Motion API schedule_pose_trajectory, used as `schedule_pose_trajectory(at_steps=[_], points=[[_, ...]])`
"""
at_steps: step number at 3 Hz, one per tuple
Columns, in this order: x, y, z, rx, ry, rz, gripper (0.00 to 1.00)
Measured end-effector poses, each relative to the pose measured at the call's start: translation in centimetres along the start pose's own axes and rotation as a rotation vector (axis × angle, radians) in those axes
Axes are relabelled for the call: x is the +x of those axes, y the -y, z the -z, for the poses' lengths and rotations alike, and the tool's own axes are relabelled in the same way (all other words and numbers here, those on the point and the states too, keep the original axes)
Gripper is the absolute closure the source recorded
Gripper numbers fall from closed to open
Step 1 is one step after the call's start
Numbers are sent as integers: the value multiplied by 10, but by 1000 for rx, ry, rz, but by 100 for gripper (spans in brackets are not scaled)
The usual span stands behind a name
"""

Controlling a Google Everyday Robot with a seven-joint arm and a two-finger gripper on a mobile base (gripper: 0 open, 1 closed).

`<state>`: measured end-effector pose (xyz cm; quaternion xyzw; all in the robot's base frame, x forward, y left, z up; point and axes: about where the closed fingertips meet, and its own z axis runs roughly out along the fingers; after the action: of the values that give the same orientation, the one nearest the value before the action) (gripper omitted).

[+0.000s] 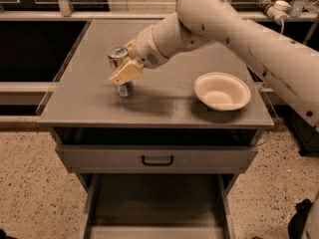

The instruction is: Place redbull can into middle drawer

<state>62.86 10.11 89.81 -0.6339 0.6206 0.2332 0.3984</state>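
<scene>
The table (164, 111) carries a white bowl (222, 90) at right. Below, the middle drawer (154, 203) stands open, showing its dark floor. At left, the gripper (123, 77) has its fingers closing around the upright can (117, 57).

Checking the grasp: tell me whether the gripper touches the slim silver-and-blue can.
Cannot tell. The camera view shows the gripper overlapping the slim silver-and-blue can, hiding any gap or contact.

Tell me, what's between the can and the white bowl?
Only bare grey tabletop lies between the redbull can and the white bowl in the camera view; the pincer sits against the can.
</scene>
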Motion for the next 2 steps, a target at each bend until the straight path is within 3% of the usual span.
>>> schedule_pose_trajectory(at_steps=[1, 2], points=[[0, 0, 0, 0, 0, 0, 88], [-3, 0, -1, -24, 2, 18, 100]])
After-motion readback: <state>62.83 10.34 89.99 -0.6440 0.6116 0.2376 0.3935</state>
